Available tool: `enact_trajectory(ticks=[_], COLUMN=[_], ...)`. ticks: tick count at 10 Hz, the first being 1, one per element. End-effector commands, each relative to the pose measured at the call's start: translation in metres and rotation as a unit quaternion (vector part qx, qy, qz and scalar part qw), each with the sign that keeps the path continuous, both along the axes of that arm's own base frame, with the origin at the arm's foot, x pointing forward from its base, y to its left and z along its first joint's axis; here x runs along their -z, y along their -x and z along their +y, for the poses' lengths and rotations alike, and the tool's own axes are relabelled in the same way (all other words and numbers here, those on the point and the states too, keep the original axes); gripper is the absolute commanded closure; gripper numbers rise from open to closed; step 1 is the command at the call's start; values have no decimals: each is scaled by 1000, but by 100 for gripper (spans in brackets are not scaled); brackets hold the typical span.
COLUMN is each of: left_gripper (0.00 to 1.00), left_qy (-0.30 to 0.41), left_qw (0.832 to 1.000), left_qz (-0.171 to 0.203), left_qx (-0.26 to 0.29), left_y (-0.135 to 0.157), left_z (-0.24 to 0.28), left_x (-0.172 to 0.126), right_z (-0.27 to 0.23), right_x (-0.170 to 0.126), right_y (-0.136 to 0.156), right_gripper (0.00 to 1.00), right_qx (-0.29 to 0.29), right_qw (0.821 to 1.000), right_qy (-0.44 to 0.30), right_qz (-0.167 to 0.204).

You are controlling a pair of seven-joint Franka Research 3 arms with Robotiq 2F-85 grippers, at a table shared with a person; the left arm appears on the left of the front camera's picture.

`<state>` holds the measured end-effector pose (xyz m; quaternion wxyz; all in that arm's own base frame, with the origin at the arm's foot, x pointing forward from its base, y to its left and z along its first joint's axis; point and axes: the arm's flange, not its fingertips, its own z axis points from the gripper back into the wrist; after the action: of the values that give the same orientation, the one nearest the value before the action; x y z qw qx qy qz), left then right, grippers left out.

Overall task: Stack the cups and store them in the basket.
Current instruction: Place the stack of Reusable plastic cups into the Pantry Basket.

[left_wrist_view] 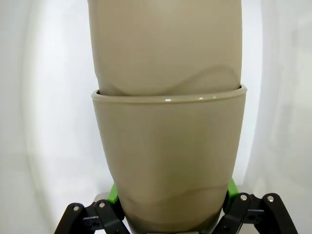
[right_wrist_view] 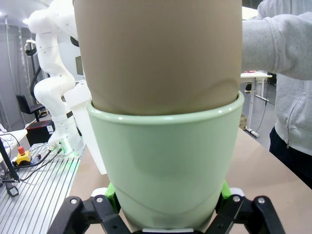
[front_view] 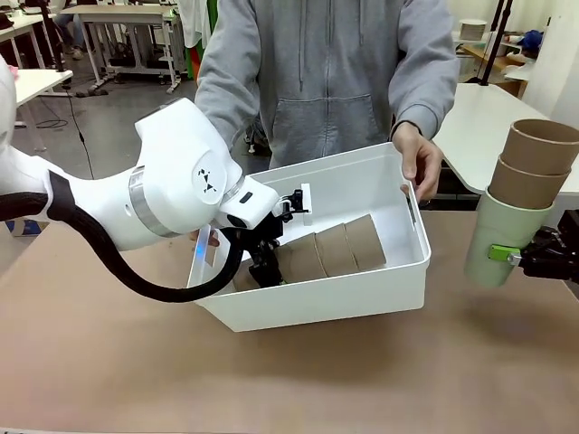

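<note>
The left arm (front_view: 172, 181) reaches into the white basket (front_view: 317, 312). Its jaws sit on both sides of a tan cup (left_wrist_view: 168, 161). That cup is the outer one of three tan cups (front_view: 335, 251) lying on their sides inside. I cannot tell if the left jaws squeeze or let go. The right jaws grip the green cup (front_view: 498, 235) in the air beside the basket, with two tan cups (front_view: 536, 163) stacked in it. A person's hand (front_view: 421, 161) holds the basket tipped above the table (front_view: 271, 380). If the hand slips, the cups could roll. If the left arm pulls back while gripping, it could drag them out.
</note>
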<state>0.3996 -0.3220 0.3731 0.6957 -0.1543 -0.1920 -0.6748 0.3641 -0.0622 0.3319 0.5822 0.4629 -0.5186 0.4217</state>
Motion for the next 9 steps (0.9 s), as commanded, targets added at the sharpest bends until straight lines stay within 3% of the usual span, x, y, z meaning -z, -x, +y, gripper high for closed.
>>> enact_trajectory(ticks=[1, 4, 9], left_gripper=[0, 0, 0], left_qy=[-6, -15, 74], left_qw=[1000, 1000, 996], left_qz=[5, 10, 38], left_qx=[1, 7, 33], left_y=[-1, 14, 69], left_z=[-7, 4, 104], left_x=[-8, -45, -178], right_z=[2, 2, 2], right_x=[-4, -4, -4], right_y=[0, 0, 0], right_gripper=[16, 16, 16], right_qx=[-2, -2, -2], right_qw=[1000, 1000, 1000], right_qy=[3, 3, 3], right_qz=[-8, -8, -8])
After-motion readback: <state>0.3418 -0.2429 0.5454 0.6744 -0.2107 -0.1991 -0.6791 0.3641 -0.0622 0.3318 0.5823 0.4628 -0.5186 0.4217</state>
